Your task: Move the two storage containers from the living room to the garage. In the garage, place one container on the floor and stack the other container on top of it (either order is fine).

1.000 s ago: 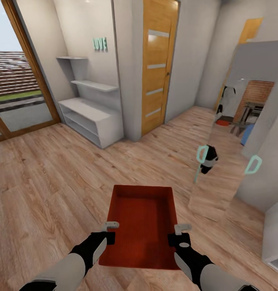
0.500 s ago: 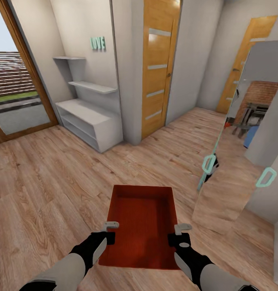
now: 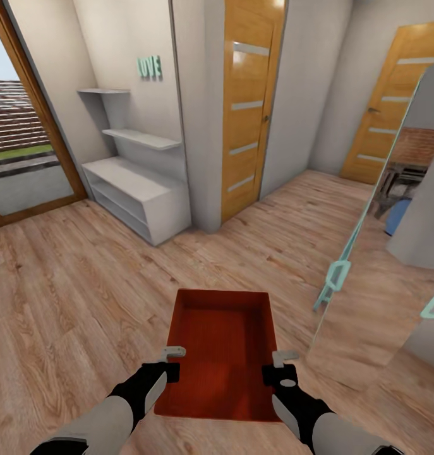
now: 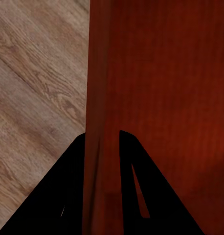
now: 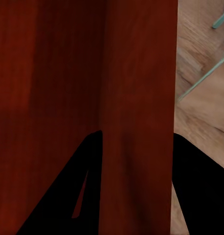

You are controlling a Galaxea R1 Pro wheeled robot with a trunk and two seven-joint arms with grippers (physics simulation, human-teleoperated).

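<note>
The low-walled rectangular storage container (image 3: 220,351) is plain orange-red, darker inside its walls. Beneath it, the wood-plank floor (image 3: 84,303) is pale tan with brown grain streaks. At eleven o'clock stands a flat light-grey shelf unit (image 3: 138,183), with mint-green letters (image 3: 149,67) on the off-white wall above. At twelve o'clock, an orange-wood door (image 3: 247,107) carries pale horizontal slits.

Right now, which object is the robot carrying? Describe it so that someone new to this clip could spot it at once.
Look low in the head view, over the wood-plank floor in front of the white shelf unit. Between the left gripper and right gripper hangs the storage container, one side wall clamped in each. It is a low-walled, orange-red rectangular tray, the one saturated red thing among pale walls and wooden doors.
</note>
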